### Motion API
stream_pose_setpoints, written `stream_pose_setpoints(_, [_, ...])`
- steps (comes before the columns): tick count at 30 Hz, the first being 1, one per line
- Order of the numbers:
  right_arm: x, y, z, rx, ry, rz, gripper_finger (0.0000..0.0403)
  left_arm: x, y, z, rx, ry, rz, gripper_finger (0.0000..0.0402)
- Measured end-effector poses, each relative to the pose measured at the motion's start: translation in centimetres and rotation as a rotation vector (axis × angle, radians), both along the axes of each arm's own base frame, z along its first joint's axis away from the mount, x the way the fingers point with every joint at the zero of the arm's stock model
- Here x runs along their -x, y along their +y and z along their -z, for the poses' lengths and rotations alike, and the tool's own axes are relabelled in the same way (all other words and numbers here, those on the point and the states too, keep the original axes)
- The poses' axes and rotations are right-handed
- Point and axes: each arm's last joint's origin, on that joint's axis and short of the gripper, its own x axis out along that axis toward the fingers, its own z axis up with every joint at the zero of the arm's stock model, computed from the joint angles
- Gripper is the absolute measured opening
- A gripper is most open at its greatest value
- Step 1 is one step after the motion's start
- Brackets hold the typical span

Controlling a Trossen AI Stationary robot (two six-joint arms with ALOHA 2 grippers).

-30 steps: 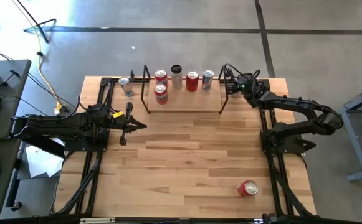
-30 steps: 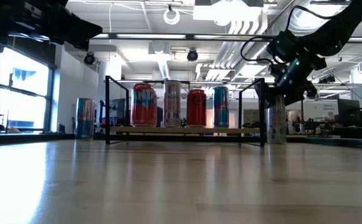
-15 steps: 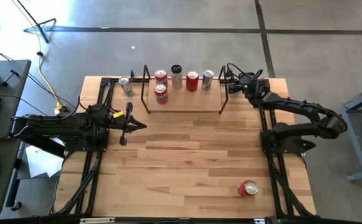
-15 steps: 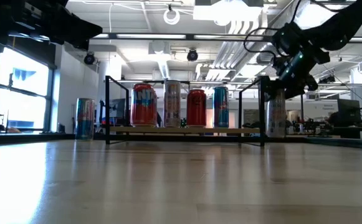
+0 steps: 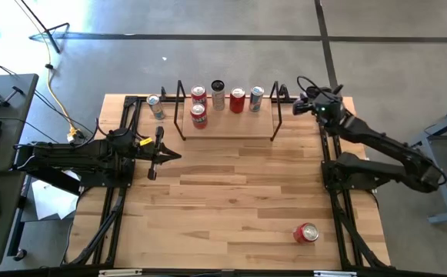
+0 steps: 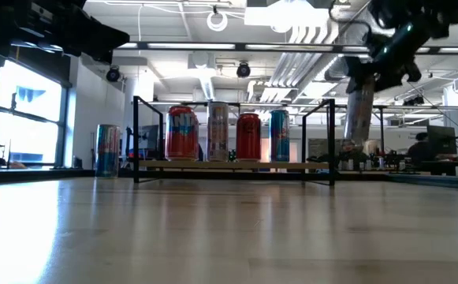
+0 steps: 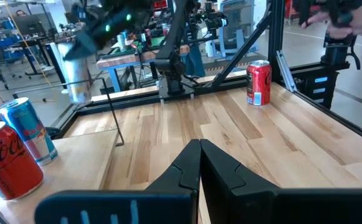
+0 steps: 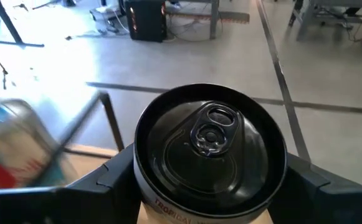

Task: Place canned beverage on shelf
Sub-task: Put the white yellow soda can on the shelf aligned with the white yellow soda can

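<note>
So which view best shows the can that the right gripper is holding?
The right wrist view: the can fills it, top and pull tab clear, between the right gripper's fingers. The low view shows its silver side lifted off the table, beside the shelf. The left wrist view shows it blurred; the high view hides it under the gripper.

A: Can? Silver can, black top, clamped in right gripper, lifted off the table, tilted, at the shelf's 3 o'clock.
B: Shelf? Light-wood board, black wire ends, at table's 12 o'clock.
</note>
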Motion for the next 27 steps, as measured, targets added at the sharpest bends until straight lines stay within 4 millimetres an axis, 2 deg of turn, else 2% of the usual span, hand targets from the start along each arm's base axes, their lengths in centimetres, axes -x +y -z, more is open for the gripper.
stream_pose_setpoints(9, [-0.8,3.1,-8.4,0.061,0.008,-0.048,0.0244,0.0,0.0,-0.1,0.0,-0.005,0.0,0.0])
stream_pose_setpoints(14, [-2.7,4.5,-12.2,0.094,0.002,-0.12,0.0244,0.0,0.0,-0.1,0.0,-0.006,0.0,0.0])
stream_pose_setpoints(17, [-4.9,5.4,-13.5,0.105,0.01,-0.184,0.0244,0.0,0.0,-0.1,0.0,-0.006,0.0,0.0])
stream_pose_setpoints(21, [-8.6,6.8,-14.1,0.111,0.048,-0.266,0.0244,0.0,0.0,-0.1,0.0,-0.006,0.0,0.0])
stream_pose_setpoints(27, [-15.2,9.0,-13.7,0.099,0.08,-0.387,0.0244,0.0,0.0,-0.1,0.0,-0.006,0.0,0.0])
